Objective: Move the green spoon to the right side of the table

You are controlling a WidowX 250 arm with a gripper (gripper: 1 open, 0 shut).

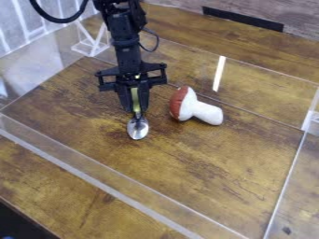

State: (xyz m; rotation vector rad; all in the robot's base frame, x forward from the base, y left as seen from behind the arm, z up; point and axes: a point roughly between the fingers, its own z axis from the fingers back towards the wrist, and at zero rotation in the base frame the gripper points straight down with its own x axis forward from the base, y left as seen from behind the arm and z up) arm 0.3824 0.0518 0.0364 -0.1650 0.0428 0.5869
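Note:
The green spoon [136, 122] lies on the table [212, 168] left of centre, its silver bowl [137, 132] toward the camera and its yellow-green handle running up between my fingers. My black gripper [134, 105] points straight down over the handle and is shut on it, with the fingertips close together at the tabletop. The upper part of the handle is hidden by the fingers.
A toy mushroom [193, 106] with a red-brown cap and white stem lies on its side just right of the spoon. Clear acrylic walls [149, 203] edge the wooden tabletop. A grey surface with white lines is behind the left wall.

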